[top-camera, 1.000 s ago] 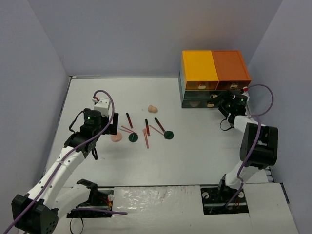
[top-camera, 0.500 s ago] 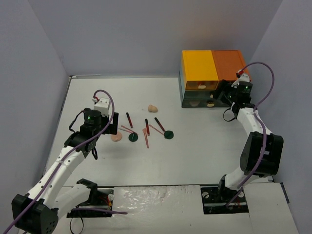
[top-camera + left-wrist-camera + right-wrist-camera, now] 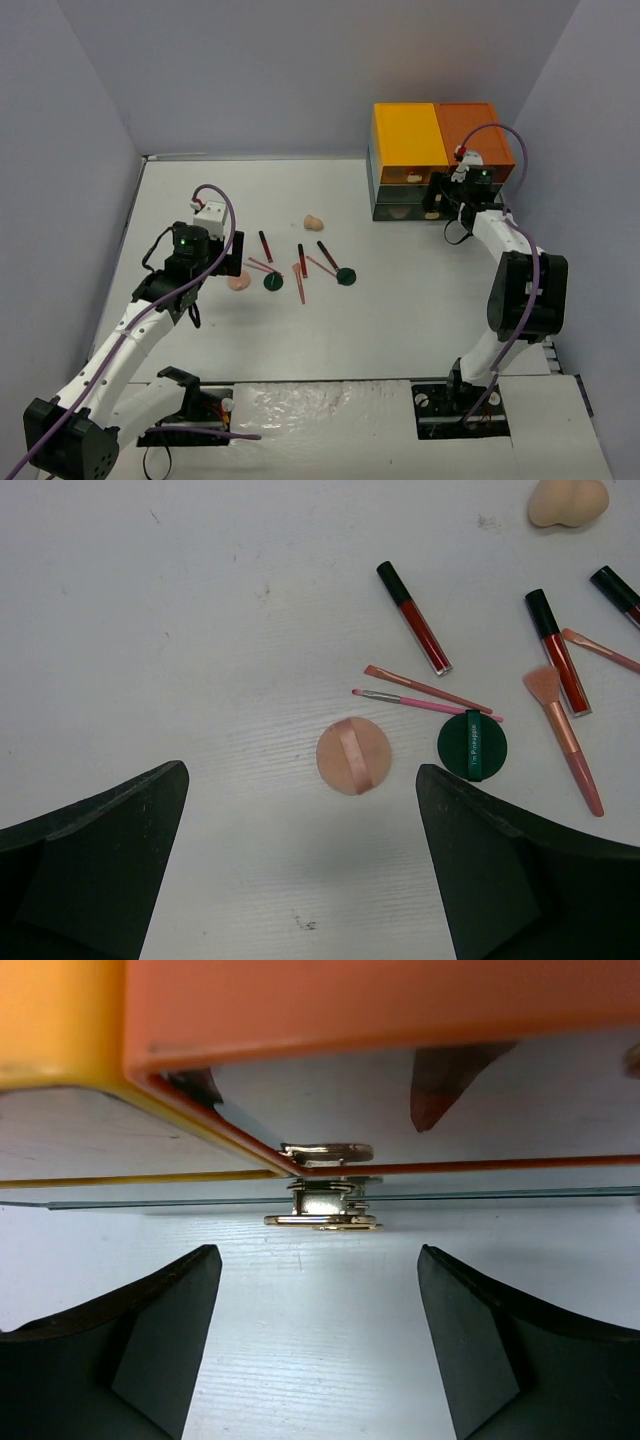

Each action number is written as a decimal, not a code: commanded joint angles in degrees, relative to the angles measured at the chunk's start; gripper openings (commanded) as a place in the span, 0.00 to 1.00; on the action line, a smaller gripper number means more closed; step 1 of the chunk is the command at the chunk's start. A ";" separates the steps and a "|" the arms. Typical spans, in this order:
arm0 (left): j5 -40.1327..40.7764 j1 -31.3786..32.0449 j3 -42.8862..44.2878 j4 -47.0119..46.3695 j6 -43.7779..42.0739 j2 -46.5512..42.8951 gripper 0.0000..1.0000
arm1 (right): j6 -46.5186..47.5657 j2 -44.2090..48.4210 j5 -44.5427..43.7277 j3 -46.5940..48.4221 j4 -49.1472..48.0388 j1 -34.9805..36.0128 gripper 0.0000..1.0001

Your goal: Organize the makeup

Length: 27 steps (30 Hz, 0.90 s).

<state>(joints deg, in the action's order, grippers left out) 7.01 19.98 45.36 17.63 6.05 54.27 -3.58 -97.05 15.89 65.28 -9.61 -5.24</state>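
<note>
The desk (image 3: 400, 310) carries everything. At its far right corner stands the drawer unit (image 3: 438, 140), yellow and orange on top.

My right hand (image 3: 318, 1350) faces the front of the orange side. Its fingers are apart with nothing between them. A small gold pull (image 3: 322, 1210) on the drawer front sits straight ahead of the gap, and I cannot tell that I touch it.

My left hand (image 3: 300, 880) hangs over the left half of the desk, fingers spread wide and holding nothing. The makeup lies loose on the desk ahead of it and to its right, well apart from the drawer unit.

Nearest to my left hand is the peach compact (image 3: 353, 756), just ahead of the gap between my fingers and a little right of its middle. The green disc (image 3: 472, 744) lies beside the compact on the right, ahead of my right finger (image 3: 520, 880). A second green disc (image 3: 345, 276) lies further right.

The beige sponge (image 3: 568, 500) sits alone toward the far edge. Between the sponge and the discs lie the dark red tubes (image 3: 413, 617) and the pink brush (image 3: 560, 730). Two thin pink sticks (image 3: 425, 690) lie just beyond the compact, crossing at the green disc's rim.
</note>
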 commanded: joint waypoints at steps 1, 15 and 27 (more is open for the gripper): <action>0.64 0.41 1.66 -2.69 -0.69 -0.75 0.97 | 2.18 0.01 -2.02 3.20 -2.17 1.19 0.73; 0.99 0.41 1.57 -2.60 -0.85 -0.83 0.97 | 2.96 -0.56 -3.75 3.76 -4.33 1.20 0.62; 0.82 0.41 1.57 -2.72 -0.78 -0.63 0.97 | 2.96 -0.21 -4.58 3.66 -6.62 1.90 0.61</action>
<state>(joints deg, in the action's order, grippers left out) 7.38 20.18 45.36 17.65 6.01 54.26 -1.34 -98.17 12.79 66.13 -10.93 -3.80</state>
